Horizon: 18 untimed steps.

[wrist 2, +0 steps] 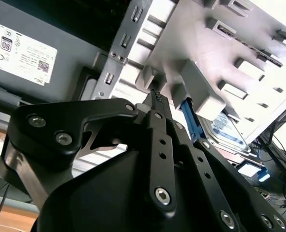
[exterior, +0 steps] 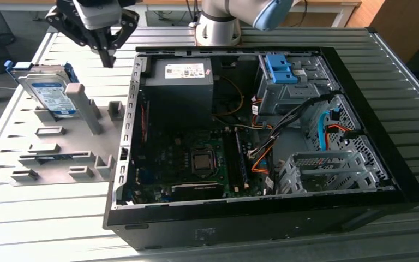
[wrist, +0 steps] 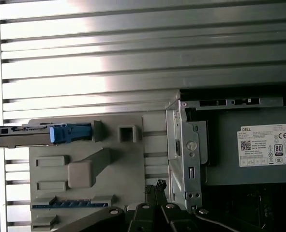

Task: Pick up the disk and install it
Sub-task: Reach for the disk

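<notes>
On the desk [exterior: 42,229] beside the open computer case [exterior: 406,185], a grey rack [exterior: 85,144] props the disk [exterior: 49,95] on end, tilted. The empty jaws, pressed together, hang above the rack between disk and case; the disk lies toward the exterior view's left

The disk [exterior: 49,91] beside the computer case [exterior: 268,232] was silver, with a white-and-blue label and blue rails. The case was black. Inside it sat a dark green board [exterior: 173,164], a dark box [exterior: 180,95] with a white sticker, a blue bracket [exterior: 279,68] and orange cables [exterior: 262,155]. The gripper [exterior: 109,61] was black, the holder [exterior: 71,158] plain grey, and the counter [exterior: 42,229] silver and ribbed.
</notes>
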Tool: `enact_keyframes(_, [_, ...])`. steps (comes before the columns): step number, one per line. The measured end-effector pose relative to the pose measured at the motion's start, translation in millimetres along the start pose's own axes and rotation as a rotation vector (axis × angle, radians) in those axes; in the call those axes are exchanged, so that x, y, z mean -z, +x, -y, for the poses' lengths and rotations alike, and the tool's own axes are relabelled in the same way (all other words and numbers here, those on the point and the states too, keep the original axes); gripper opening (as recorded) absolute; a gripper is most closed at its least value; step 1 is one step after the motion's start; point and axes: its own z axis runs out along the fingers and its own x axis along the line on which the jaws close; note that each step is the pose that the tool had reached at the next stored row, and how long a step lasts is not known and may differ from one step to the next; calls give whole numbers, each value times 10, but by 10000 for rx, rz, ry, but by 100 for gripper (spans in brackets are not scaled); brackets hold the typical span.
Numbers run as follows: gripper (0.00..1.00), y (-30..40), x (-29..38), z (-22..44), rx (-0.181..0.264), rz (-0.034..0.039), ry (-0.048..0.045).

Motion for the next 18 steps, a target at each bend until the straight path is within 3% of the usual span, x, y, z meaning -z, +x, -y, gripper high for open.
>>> enact_keyframes(5, [11,156,-27,-44,-1,1,-3])
enact_keyframes(14, [11,455,-87,-211,2,1,-3])
enact_keyframes(18, [11,543,-106,-228,0,-1,-2])
